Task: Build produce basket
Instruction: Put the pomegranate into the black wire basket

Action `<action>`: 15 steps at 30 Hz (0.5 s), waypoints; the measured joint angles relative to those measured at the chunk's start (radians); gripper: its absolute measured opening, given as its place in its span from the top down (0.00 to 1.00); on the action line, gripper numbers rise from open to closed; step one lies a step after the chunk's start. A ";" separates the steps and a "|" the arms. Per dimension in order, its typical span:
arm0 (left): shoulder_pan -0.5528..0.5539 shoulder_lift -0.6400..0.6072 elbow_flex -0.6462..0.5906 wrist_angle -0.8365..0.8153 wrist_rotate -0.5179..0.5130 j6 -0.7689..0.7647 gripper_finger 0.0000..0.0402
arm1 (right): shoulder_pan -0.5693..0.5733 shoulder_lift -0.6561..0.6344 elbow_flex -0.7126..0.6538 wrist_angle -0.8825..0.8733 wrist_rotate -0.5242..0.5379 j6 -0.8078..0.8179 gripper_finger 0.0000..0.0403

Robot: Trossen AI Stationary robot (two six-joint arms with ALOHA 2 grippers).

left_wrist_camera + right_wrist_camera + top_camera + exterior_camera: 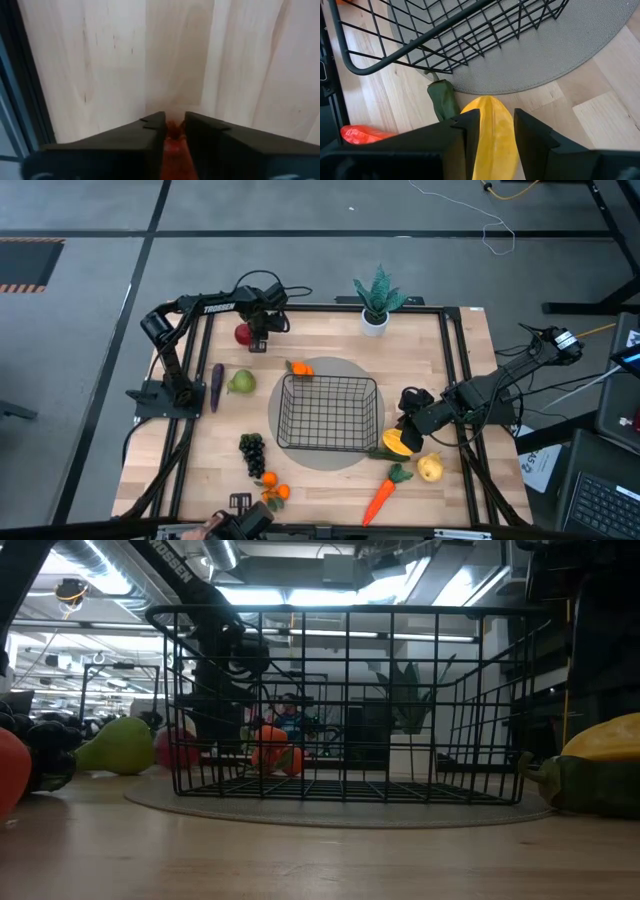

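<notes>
The black wire basket [330, 412] stands on a round grey mat [345, 462] mid-table. At the far left, my left gripper [257, 340] points down, nearly shut beside the red apple [243, 333], which shows as a red strip [174, 145] between its fingers. Right of the basket, my right gripper [405, 430] is part open above the yellow-orange squash [490, 130]. A green vegetable lies beside the squash, by the basket's near right corner. An orange [300, 367] lies by the basket's far left corner. My left gripper is nearly shut beside the red apple [173, 134], pointing down. The fingers hide most of the fruit. The apple's base [175, 762] looks to be on the table. My right gripper has its two fingers above the squash's yellow body [492, 112], not holding it. The fingers slant down from the table's right side. The squash lies with its underside [585, 802] on the table at the mat's edge, one end toward the basket.
Left of the basket lie a green pear [241, 382] and a purple eggplant [217, 385]. Black grapes [252, 452] and small oranges [272, 485] lie near left. A carrot [380, 498] and yellow pear [430, 468] lie near right. A potted plant [377, 300] stands at the far edge.
</notes>
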 joint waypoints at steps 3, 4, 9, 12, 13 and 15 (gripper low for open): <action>0.000 0.000 0.000 -0.008 -0.003 0.000 0.98 | 0.000 0.000 0.000 0.000 0.000 0.000 0.73; 0.000 0.000 0.000 -0.008 -0.003 -0.001 0.99 | 0.000 0.000 0.000 0.000 0.000 0.000 0.73; 0.000 0.000 0.000 -0.008 -0.003 -0.008 1.00 | 0.000 0.000 0.000 0.000 0.000 0.000 0.73; 0.000 0.000 0.000 -0.002 -0.004 -0.010 1.00 | 0.000 0.000 0.000 0.000 0.000 0.000 0.73; 0.000 0.000 0.000 0.006 -0.009 -0.017 1.00 | 0.000 0.000 0.000 0.000 0.000 0.000 0.73; -0.010 0.000 0.000 0.031 -0.043 -0.022 1.00 | 0.000 0.000 0.000 0.000 0.000 0.000 0.73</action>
